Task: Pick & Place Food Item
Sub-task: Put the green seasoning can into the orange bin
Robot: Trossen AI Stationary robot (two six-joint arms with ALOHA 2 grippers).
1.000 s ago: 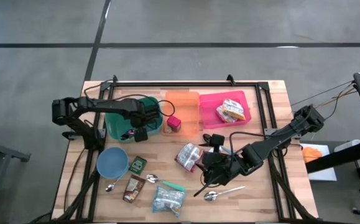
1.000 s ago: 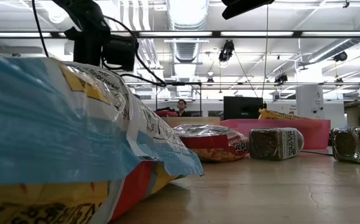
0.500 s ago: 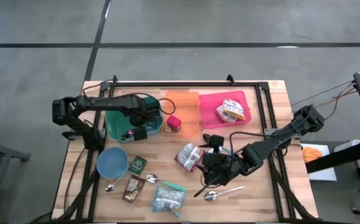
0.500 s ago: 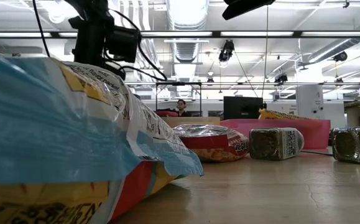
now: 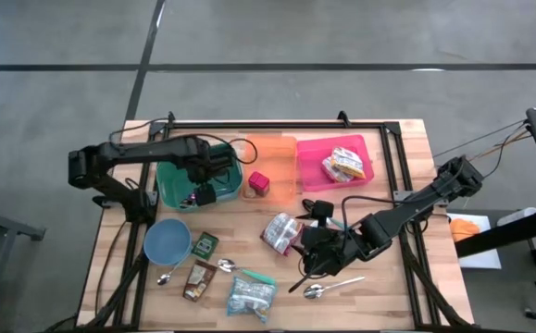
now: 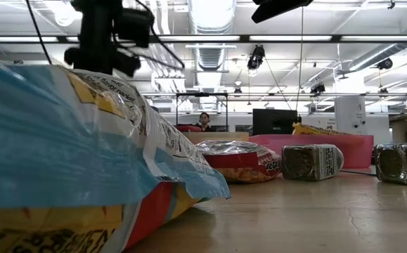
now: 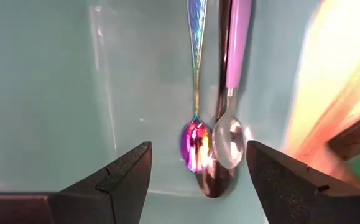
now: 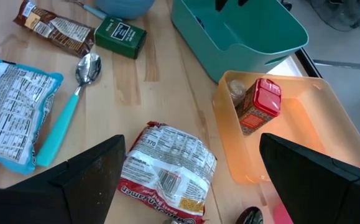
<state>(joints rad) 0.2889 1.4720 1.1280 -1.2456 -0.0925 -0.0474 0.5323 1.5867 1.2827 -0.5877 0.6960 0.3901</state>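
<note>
My left gripper (image 7: 198, 155) hangs open, pointing down above the teal bin (image 5: 177, 180), with nothing between its fingers. On the bin's floor lie an iridescent spoon (image 7: 196, 134) and a purple-handled spoon (image 7: 229, 124). My right gripper (image 8: 192, 143) stands open near the table's middle (image 5: 305, 245), tilted down toward a red-and-white snack bag (image 8: 167, 168) that lies flat on the wood (image 5: 281, 231). It touches nothing. A yellow snack bag (image 5: 343, 165) lies in the pink bin (image 5: 337, 143).
An orange bin (image 8: 304, 134) holds a red-capped jar (image 8: 260, 106). On the near part of the table lie a blue bowl (image 5: 168, 240), a green box (image 8: 120, 36), a brown bar (image 8: 52, 25), a blue bag (image 5: 251, 294) and spoons (image 5: 323, 289).
My left gripper has risen straight up out of the teal bin, still open and pointing down; the spoons stay on the bin's floor.
</note>
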